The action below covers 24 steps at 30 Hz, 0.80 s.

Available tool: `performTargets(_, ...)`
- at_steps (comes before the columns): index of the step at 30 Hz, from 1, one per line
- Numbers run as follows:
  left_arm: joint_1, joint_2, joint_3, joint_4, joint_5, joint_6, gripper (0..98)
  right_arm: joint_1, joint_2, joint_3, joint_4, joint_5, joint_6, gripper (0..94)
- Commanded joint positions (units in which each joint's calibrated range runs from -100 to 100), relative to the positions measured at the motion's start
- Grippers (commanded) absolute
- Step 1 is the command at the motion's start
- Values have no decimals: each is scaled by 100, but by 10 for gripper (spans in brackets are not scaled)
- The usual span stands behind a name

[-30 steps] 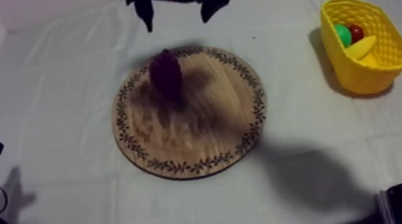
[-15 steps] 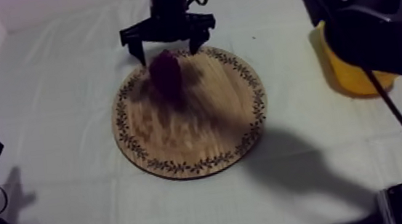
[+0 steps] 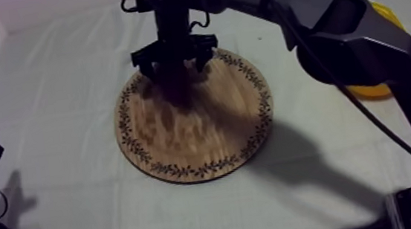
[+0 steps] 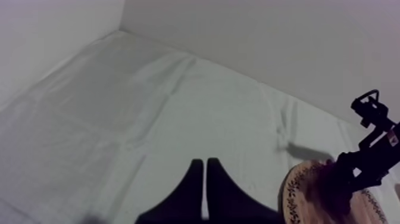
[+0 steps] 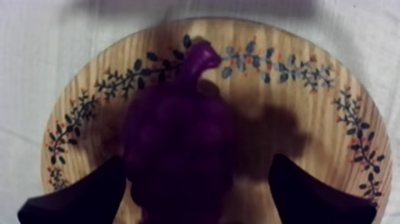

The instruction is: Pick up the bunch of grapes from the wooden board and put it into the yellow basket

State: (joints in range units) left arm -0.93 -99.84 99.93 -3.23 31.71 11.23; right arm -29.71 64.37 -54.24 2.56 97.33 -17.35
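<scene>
So the bunch of grapes (image 5: 178, 137) is sitting on the wooden board (image 3: 203, 135), close to the board's far rim, with its stem end pointing at the patterned edge. The right gripper (image 3: 175, 66) is right over it, and the right arm (image 3: 348, 31) comes in from the near right corner of the table (image 3: 56, 97) and stretches across to the board. In the right wrist view its two black fingers (image 5: 83, 199) are spread apart with the grapes sitting between them (one finger looks to be just about touching the bunch, the other has a bit of bare wood showing before it), so it's wide and not clamped on anything. The yellow basket (image 3: 367, 91) is over by the table's right edge, mostly hidden behind that arm, and I can't tell what's in it. The left gripper (image 4: 204, 170) sits low near the table's front left corner, fingers pressed together in a narrow wedge, gripping nothing, well apart from the board.
</scene>
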Motion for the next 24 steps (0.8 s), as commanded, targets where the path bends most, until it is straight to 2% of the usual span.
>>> performTargets(1,2,1,-4,-2,-2,-2,0,3,60,-67,-4,0,22,663)
performTargets(5,2,1,-4,-2,-2,-2,0,4,167,-194,-65,7,114,605)
performTargets(15,2,1,-4,-2,-2,-2,0,-28,334,-321,-134,9,239,376)
performTargets(24,2,1,-4,-2,-2,-2,0,-30,349,-354,-155,9,236,315)
